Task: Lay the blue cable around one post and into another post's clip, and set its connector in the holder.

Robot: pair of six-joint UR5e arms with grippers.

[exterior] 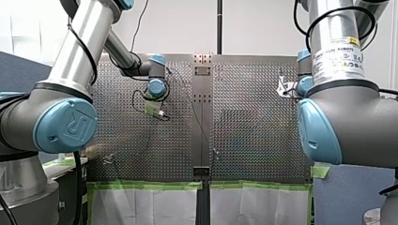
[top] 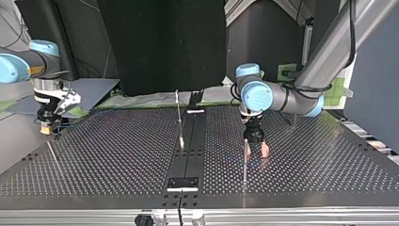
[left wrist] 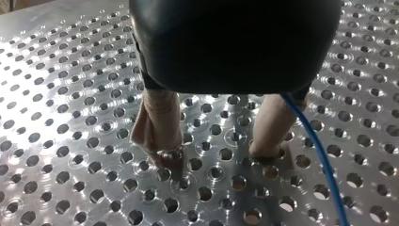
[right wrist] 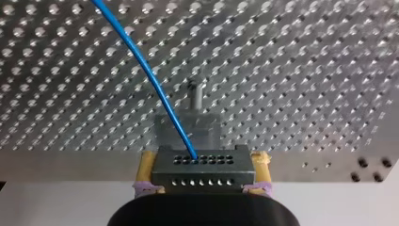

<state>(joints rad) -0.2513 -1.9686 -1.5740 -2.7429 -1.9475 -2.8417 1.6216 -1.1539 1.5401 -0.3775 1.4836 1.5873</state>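
While the two arms stand well apart over the perforated table (left wrist: 56, 117), each is busy at its own end of the blue cable (left wrist: 320, 150). From the left wrist view, the left gripper (left wrist: 219, 162) is spread wide, its two beige fingers (left wrist: 160, 127) planted tip-down on the metal with only bare holes between them. The cable comes out from under the gripper's black body and runs down the outer side of one finger, just beside it; I can't tell whether it touches. From the top view that same gripper (top: 254, 150) sits right of the table's middle strip, with a thin post (top: 245, 162) standing just beside its fingers on the side nearer the camera. The right gripper (top: 46, 126) is far off at that view's left, near the table's edge. Seen from the right wrist view, the right gripper (right wrist: 202, 165) is clamped on the connector (right wrist: 200, 180), a small grey block with two rows of holes, squeezed between the yellow pads (right wrist: 145, 169). The blue cable (right wrist: 146, 70) leaves one hole in the connector's upper row and arcs away over the table. Just beyond the connector is only its dark reflection in the metal, with a short pin (right wrist: 194, 96) standing ahead of it; I can't tell whether the connector touches the table or hangs above it. In the front view the left gripper (exterior: 155, 111) hangs over the left panel and the right gripper (exterior: 283, 87) sits at the right panel's far side.
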